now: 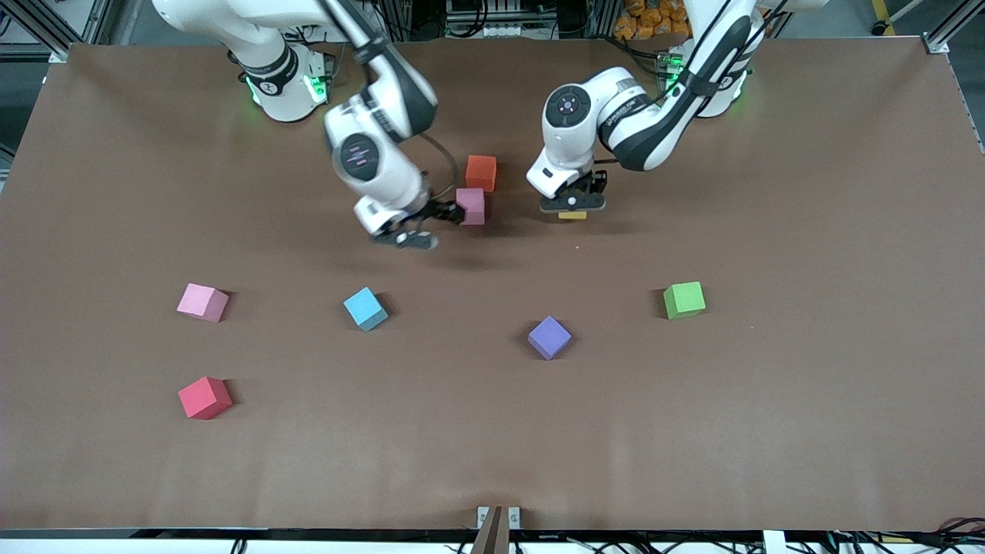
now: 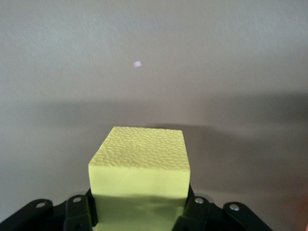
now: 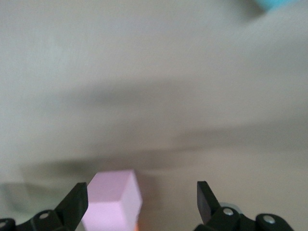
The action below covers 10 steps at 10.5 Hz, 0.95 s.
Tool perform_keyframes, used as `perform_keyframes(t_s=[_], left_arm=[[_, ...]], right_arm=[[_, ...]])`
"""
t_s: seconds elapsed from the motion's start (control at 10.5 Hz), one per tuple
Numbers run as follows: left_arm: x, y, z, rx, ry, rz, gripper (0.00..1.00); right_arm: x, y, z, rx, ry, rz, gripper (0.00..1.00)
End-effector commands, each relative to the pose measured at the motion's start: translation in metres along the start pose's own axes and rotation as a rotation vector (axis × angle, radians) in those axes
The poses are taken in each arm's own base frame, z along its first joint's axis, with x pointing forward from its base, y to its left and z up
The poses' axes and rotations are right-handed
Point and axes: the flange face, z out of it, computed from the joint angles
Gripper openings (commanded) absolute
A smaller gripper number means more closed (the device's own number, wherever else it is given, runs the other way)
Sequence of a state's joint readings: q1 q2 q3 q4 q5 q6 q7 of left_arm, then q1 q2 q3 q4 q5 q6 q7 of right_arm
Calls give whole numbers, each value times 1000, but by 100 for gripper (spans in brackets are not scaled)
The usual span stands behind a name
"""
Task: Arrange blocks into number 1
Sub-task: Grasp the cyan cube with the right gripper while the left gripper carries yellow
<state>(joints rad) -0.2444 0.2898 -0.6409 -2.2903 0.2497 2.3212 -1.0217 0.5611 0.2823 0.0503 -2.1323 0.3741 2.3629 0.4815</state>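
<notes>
Yellow block (image 2: 139, 166) — left pincer (image 1: 572, 206) (gripped)

The orange block (image 1: 481, 172) and the pink block (image 1: 471, 205) touching it are crowding the lane between the right gripper (image 1: 428, 225) and the left gripper (image 1: 572, 205). Nearer the camera than the orange block, the pink block is lying right against it.
</notes>
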Motion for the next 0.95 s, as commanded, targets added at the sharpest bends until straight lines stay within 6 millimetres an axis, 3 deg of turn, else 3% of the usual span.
perform_keyframes(t_s=[0.0,0.19,0.38,0.57,0.76,0.86], left_arm=[[-44,5,-11,33,-37,-3,0],[-81,23,-28,13,-107,-17,0],[-111,45,-40,-42,-173,-26,0],[-127,67,-48,-98,-236,-34,0],[-152,103,-48,-127,-293,-51,0],[-149,115,-47,-150,-302,-79,0]], right_arm=[[45,46,-21,-7,42,-158,100],[86,57,-27,-84,91,-326,100],[105,67,-28,-137,111,-421,100],[126,73,-33,-146,131,-507,100],[148,82,-43,-158,157,-561,100],[155,92,-45,-168,161,-596,100]])
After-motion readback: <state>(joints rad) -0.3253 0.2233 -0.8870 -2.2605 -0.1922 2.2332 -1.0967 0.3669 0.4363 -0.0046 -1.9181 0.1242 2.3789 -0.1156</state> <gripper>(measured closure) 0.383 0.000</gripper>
